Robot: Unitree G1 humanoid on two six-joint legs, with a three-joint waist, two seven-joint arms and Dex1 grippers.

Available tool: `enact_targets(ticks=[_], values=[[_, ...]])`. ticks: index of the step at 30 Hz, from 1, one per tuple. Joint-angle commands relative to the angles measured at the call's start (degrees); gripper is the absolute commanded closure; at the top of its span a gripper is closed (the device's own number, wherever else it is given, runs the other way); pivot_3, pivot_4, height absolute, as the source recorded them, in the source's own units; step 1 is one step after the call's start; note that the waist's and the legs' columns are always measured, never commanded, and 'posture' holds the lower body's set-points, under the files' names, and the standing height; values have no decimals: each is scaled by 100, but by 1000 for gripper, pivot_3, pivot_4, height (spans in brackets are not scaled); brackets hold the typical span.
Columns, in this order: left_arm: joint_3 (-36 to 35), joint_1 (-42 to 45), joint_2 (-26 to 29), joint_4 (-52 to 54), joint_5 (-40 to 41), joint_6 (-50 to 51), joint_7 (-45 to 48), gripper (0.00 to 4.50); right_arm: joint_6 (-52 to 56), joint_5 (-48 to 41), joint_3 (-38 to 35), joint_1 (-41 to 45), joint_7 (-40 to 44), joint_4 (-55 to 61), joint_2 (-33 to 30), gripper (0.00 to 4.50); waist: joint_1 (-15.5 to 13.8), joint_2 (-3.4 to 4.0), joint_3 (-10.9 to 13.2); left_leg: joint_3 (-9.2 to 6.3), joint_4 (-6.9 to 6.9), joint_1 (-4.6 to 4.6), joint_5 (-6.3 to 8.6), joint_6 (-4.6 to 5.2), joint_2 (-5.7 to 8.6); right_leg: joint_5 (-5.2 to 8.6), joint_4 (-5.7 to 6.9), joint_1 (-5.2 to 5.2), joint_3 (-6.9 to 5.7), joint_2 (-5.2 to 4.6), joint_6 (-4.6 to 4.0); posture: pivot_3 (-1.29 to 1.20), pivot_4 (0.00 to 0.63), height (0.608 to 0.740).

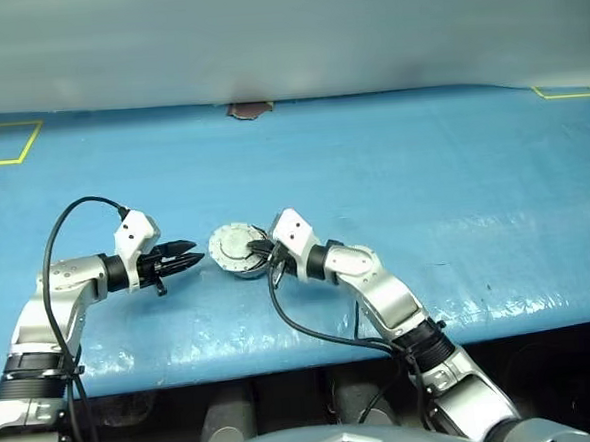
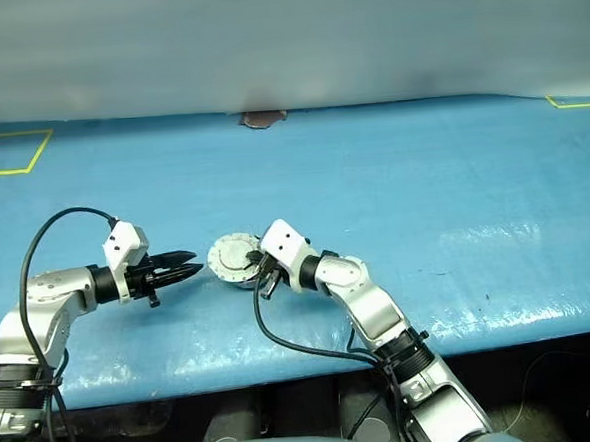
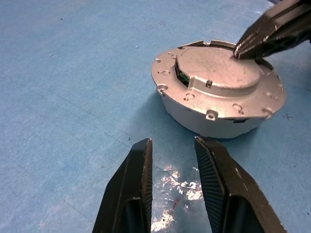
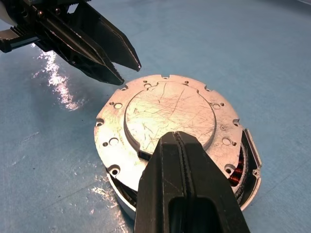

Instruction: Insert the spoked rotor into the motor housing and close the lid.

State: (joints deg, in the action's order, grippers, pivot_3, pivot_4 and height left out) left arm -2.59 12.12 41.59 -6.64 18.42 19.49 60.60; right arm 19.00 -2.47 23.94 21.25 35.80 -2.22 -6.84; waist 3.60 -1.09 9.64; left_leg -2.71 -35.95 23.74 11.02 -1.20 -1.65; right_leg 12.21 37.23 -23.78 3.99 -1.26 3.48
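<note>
While lid (image 4: 167,114) is sitting skewed on motor housing (image 4: 245,167), copper showing | right claw (image 4: 181,145) pressed together, pushing on it | left claw (image 3: 172,160) spread, hovering beside | seating is remaining

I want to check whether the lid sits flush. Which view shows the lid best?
The right wrist view: the lid is seen from above, offset on the motor housing, copper windings exposed at one edge. The left wrist view shows it side-on. Both eye views show it small between the pincers.

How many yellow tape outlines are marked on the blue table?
2: one yellow outline at the table's far left corner, another at its far right corner, cut off by the edge; more could lie beyond view.
</note>
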Motion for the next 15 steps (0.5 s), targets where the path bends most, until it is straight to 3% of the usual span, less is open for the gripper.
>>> enact_targets(ticks=[1, 7, 14, 15], values=[[-42, 77, -42, 156, 38, -20, -57, 3002, -132, 60, 50, -92, -68, -206, 85, 4487, 2, -1, -1, 0, 0, -2, 0, 0, -1, 0, 0, 1, 0, 1, 0, 0, 150, 740], [-3, 109, -181, 239, 88, 12, -106, 3002, -449, 92, -80, -235, -415, -468, 279, 4487, 1, -2, -3, 0, -1, -12, 0, 0, -2, 0, 2, 9, 0, 1, 0, 0, 150, 740], [115, 181, -105, 167, 6, -66, 75, 3002, -450, -450, -440, -104, -190, 217, 367, 4487, -14, -2, -2, 0, -4, -4, 0, -1, 1, -1, 2, 5, 0, -2, 1, 0, 150, 740], [130, 197, -96, 145, -5, -94, 94, 3002, -405, -500, -444, -66, -133, 239, 365, 4317, -13, -2, -2, -1, -3, -2, 0, 0, 0, -1, 2, 3, 0, -1, 1, 0, 150, 740]])
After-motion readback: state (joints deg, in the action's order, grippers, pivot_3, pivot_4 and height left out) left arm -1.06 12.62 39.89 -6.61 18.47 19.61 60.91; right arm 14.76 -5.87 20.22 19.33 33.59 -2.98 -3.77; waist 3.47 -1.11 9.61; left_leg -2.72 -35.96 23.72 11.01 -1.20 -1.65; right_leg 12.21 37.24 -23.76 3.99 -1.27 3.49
